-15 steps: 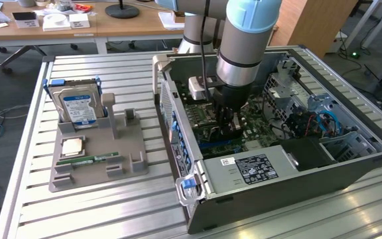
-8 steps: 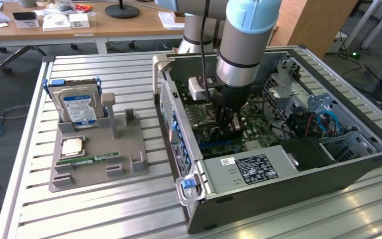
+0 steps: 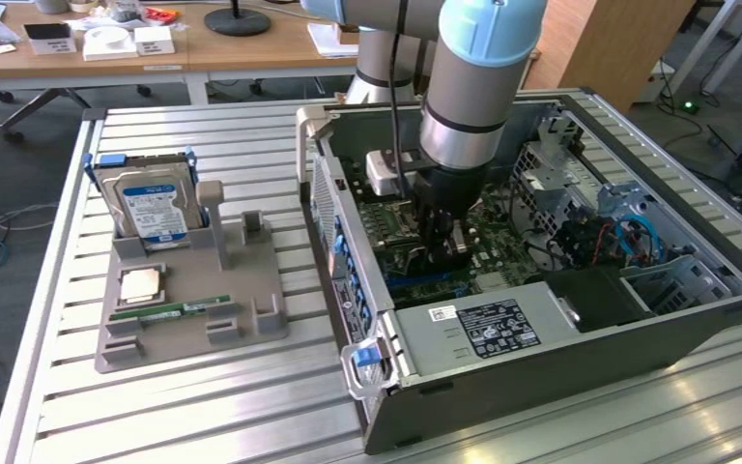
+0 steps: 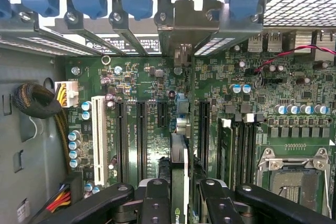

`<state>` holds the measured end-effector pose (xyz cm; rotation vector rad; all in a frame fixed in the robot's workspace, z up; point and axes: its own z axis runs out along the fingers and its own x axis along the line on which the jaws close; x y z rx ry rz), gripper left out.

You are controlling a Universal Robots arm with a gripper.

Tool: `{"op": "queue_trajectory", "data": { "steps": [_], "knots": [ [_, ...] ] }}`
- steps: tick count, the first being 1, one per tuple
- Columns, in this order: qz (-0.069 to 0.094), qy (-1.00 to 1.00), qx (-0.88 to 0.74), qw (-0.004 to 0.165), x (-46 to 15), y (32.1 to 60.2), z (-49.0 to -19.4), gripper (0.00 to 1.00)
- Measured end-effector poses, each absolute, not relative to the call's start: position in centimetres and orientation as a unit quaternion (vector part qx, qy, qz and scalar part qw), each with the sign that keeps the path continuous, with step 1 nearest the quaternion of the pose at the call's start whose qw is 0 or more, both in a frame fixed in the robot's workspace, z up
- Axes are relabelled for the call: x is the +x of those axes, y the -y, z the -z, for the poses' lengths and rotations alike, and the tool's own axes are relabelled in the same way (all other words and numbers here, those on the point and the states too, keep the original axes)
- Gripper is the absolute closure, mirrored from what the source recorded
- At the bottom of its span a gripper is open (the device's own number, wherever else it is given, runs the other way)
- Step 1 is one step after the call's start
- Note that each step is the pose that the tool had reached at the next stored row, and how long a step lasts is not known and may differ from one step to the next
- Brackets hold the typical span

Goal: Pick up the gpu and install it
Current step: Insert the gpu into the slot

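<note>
One thin, edge-on gpu (image 4: 178,177): green board, silver end bracket.

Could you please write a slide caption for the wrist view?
The gripper holds the gpu edge-on, facing the motherboard among its expansion slots.

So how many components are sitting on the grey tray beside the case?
3: the hard drive upright at the tray's far end, a CPU flat in the middle, the RAM stick on its long edge nearest the camera. None looks hidden. The gpu is in the fingers, inside the case.
</note>
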<state>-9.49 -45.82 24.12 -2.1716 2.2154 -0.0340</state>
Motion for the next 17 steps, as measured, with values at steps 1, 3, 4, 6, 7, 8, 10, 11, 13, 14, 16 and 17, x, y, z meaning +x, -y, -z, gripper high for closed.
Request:
{"op": "queue_trajectory", "data": {
  "steps": [1,3,4,6,7,8,10,11,13,14,16,17],
  "knots": [
    [0.011,-0.714,-0.700,0.020,-9.48,45.83,-24.11,0.74],
    [0.011,-0.714,-0.700,0.019,-9.49,45.83,-24.11,0.74],
    [0.011,-0.714,-0.700,0.019,-9.49,45.83,-24.11,0.74],
    [0.011,-0.714,-0.700,0.020,-9.48,45.82,-24.06,0.74],
    [0.011,-0.713,-0.700,0.020,-9.49,45.82,-24.02,0.74],
    [0.011,-0.713,-0.701,0.019,-9.49,45.83,-24.01,0.74],
    [0.011,-0.713,-0.701,0.019,-9.49,45.83,-24.01,0.74],
    [0.011,-0.713,-0.701,0.019,-9.49,45.83,-24.00,0.74],
    [0.011,-0.713,-0.701,0.020,-9.49,45.83,-23.98,0.74],
    [0.011,-0.712,-0.702,0.020,-9.49,45.84,-23.96,0.74],
    [0.011,-0.711,-0.703,0.020,-9.50,45.85,-23.95,0.74],
    [0.011,-0.711,-0.703,0.020,-9.50,45.85,-23.94,0.74]
  ]
}}
